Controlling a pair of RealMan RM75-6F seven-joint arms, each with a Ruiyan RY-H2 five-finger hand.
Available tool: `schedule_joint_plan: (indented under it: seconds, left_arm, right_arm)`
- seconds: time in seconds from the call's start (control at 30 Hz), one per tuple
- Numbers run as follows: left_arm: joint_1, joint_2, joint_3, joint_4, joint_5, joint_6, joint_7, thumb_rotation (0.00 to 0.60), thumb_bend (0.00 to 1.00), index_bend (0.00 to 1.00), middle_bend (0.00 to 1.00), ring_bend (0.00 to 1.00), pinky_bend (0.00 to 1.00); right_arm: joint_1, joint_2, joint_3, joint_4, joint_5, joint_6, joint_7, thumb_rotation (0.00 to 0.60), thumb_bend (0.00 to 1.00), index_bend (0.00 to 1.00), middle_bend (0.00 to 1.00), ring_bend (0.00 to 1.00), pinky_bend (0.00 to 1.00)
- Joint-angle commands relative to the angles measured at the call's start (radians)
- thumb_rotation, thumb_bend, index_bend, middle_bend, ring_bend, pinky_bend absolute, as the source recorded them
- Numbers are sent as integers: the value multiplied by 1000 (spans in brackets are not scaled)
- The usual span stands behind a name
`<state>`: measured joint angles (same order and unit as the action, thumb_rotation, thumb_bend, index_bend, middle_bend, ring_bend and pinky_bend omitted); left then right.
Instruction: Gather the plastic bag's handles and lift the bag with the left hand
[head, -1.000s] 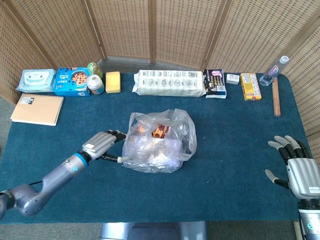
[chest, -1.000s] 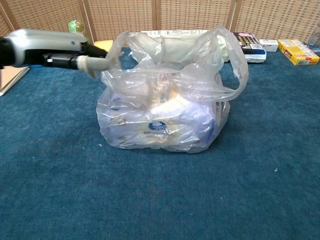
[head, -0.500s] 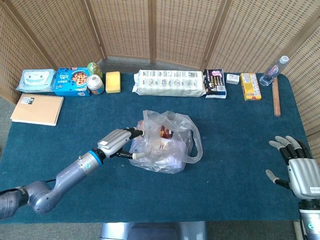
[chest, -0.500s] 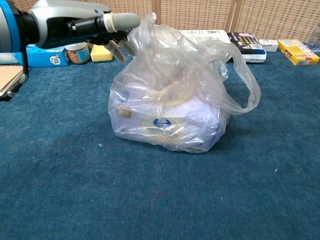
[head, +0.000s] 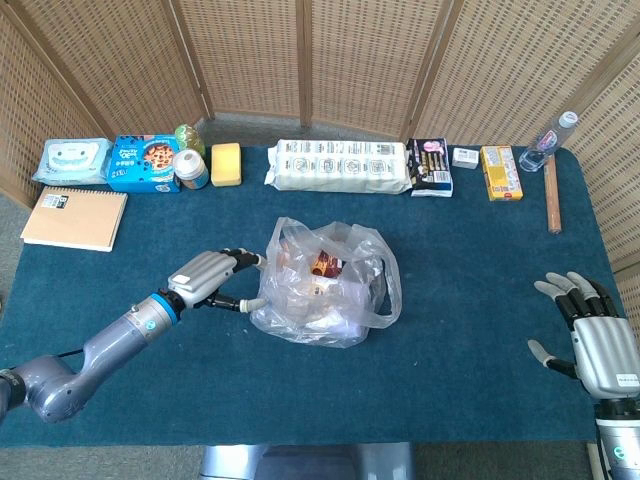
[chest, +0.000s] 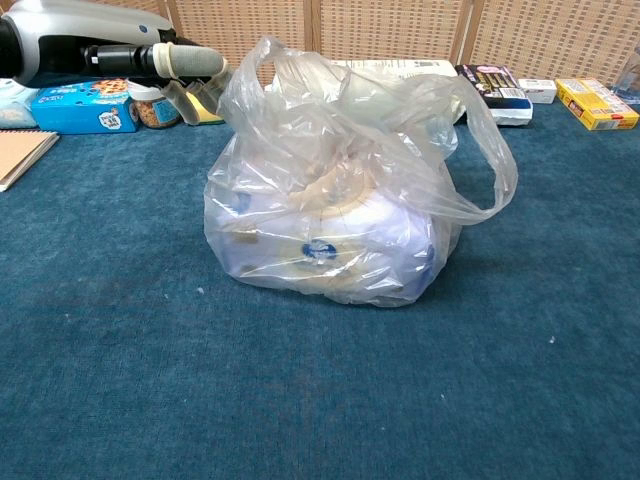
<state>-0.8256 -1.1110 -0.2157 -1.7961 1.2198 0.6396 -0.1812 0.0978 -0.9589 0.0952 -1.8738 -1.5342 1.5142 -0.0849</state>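
A clear plastic bag (head: 325, 290) full of packaged goods stands in the middle of the blue table (head: 470, 350). In the chest view the bag (chest: 330, 210) has one handle loop (chest: 495, 160) hanging out to the right, while the other handle (chest: 245, 65) stands up at its top left. My left hand (head: 212, 278) is at the bag's left side, fingers apart, with its fingertips (chest: 195, 62) touching the upright handle's plastic. No pinch on the plastic shows. My right hand (head: 590, 335) rests far off at the table's right edge, fingers spread and holding nothing.
Along the back edge lie a notebook (head: 73, 217), wipes (head: 72, 160), a cookie box (head: 143, 163), a jar (head: 190, 169), a sponge (head: 226, 164), a long white pack (head: 338, 166), small boxes (head: 500, 172), a bottle (head: 550, 140) and a wooden stick (head: 551, 205).
My left hand pushed right into the bag's top, then drew back left. The bag's upper left side followed it and the left handle now stands upright. The right hand stayed put.
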Motion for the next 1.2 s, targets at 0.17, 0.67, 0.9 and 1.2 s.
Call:
schedule_joint_plan:
  seconds: [0.17,0.67,0.9,1.2]
  left_arm:
    - [-49,15,-10,-8,-66,16,108,0,123,202,248,178,218]
    - [-118,-101,-61,-48,-176,81,122,0,123,203,248,178,233]
    - [-90,-158,-95,-45,-156,145,20,0,125,203,248,178,261]
    - [-29,-194,-134,-32,-58,246,-140,0,137,202,248,178,261]
  right_arm:
    - [-1,2,0,-2,0,2,3,600,227,199,179,115,99]
    - [-12,5,-2,7,-8,18,30,600,227,191,179,115,99]
    - [-11,4,-2,12,-11,15,39,600,227,188,179,115,99]
    - [-10,3,-2,7,-17,16,35,600,227,185,179,115,100]
